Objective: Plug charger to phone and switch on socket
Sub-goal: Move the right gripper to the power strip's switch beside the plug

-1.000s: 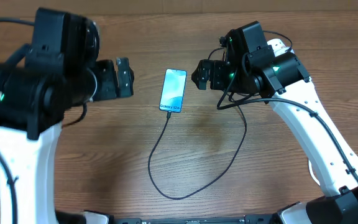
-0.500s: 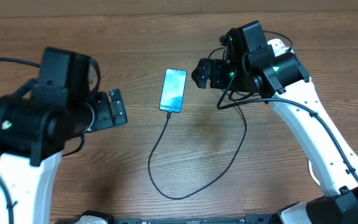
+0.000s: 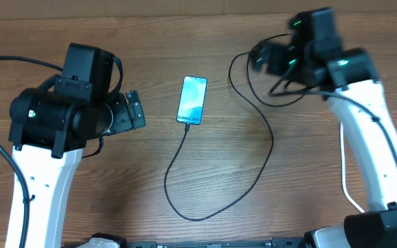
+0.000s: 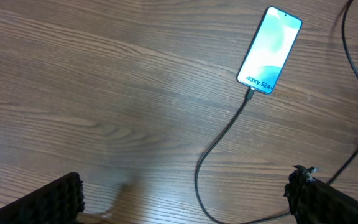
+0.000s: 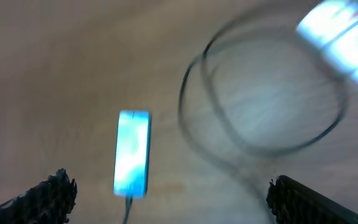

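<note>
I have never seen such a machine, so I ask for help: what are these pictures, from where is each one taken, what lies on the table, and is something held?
These are two robot arms at a wooden table. One picture looks down from above. The other two come from cameras on the wrists, and the right one is blurred. On the table lies a phone with a black cable reaching its lower edge. The left end effector and the right end effector are both open and hold nothing.
</note>
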Robot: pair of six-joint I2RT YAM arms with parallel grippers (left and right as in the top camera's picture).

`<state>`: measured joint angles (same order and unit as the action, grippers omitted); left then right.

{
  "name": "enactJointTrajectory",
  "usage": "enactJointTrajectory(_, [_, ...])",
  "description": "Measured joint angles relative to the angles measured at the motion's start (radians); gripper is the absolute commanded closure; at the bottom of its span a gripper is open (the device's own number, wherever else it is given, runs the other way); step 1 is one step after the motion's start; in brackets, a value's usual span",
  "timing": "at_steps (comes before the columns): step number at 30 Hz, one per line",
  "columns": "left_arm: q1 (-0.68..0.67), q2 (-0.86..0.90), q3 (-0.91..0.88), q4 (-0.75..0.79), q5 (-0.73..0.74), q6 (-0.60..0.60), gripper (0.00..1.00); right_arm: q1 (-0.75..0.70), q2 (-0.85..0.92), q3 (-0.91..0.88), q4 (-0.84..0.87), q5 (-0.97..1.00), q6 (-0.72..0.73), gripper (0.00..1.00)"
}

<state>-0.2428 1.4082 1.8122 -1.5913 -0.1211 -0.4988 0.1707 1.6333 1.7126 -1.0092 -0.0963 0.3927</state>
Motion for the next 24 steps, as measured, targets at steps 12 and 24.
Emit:
enactJointTrajectory(12, [0.000,0.050,0.000,0.013,0.000,0.000,0.00,-0.236,0.000,0.023,0.232,0.027,0.000,0.00])
enactJointTrajectory(24, [0.000,0.053,-0.001,0.013,0.000,0.000,0.00,-0.279,0.090,0.023,0.230,0.089,0.000,0.00])
